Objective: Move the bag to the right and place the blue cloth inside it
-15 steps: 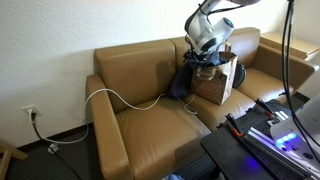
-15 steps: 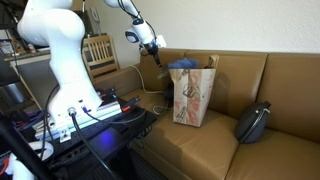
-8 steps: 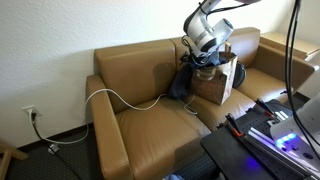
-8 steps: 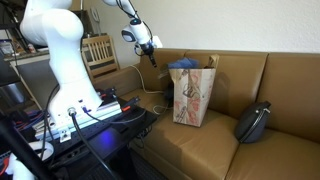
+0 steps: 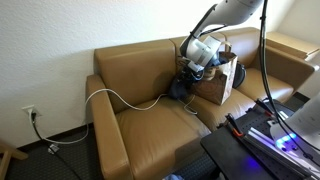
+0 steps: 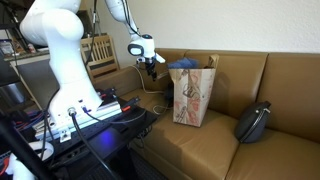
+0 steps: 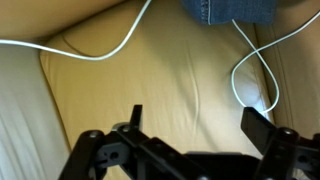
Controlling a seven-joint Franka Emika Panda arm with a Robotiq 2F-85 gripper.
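Presently: gripper point(image 6: 148, 63), jaws wide and empty, hung just beside the paper bag point(image 6: 192, 95), with the blue cloth point(image 6: 185, 66) bunched at its mouth close ahead; the bag's rim would best be pinched squarely, clear of the white cable point(image 7: 100, 55) beneath.

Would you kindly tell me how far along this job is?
Done, apparently: the blue cloth sits in the mouth of the paper bag, poking above its rim. In hand: nothing; the gripper is open and empty over the couch cushion. Left: perhaps tucking the cloth deeper. The bag's move to the right cannot be confirmed here.
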